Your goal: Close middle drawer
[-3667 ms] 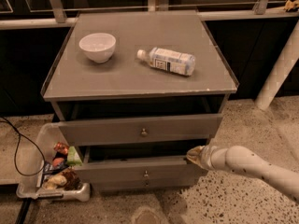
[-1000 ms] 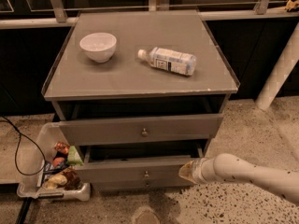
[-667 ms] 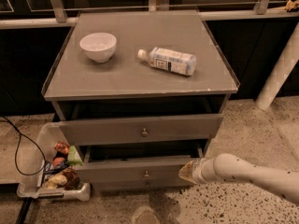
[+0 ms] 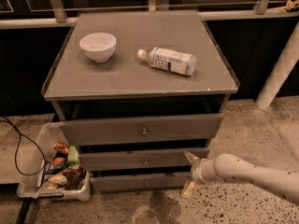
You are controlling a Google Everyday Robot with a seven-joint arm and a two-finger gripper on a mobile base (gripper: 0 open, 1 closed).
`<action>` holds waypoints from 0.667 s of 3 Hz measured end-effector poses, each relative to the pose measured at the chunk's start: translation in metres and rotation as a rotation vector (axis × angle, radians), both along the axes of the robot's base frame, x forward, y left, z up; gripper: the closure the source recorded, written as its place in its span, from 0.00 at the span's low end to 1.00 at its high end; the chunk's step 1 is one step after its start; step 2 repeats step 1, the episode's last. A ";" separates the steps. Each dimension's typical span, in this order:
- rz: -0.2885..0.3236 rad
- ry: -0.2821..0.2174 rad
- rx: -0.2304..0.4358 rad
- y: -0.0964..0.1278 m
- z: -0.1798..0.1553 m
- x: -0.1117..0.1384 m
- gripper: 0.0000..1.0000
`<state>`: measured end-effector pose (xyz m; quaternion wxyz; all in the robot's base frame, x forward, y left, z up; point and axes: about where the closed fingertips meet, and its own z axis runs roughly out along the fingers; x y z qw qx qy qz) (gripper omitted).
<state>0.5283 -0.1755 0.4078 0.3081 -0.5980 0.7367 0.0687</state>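
Note:
The grey cabinet has three drawer fronts. The middle drawer (image 4: 121, 159) is a slim grey front with a small round knob (image 4: 145, 161). It sits further in than the top drawer (image 4: 140, 129) above it, which stands pulled out. The lowest drawer (image 4: 135, 182) shows beneath it. My gripper (image 4: 188, 174) is at the right end of the middle drawer's front. It is open, with one fingertip (image 4: 190, 158) by that drawer's right end and the other down near the floor. It holds nothing.
A white bowl (image 4: 98, 46) and a lying plastic bottle (image 4: 168, 60) are on the cabinet top. A clear bin of snacks (image 4: 60, 171) stands on the floor at the cabinet's left, with a black cable (image 4: 16, 148) beside it. A white post (image 4: 279, 69) stands at the right.
The middle drawer's front has slid inward, uncovering the lowest drawer below it. My gripper has stayed by the drawer's right end.

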 end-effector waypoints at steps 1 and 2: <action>0.000 0.000 0.000 0.000 0.000 0.000 0.00; 0.000 0.000 0.000 0.000 0.000 0.000 0.00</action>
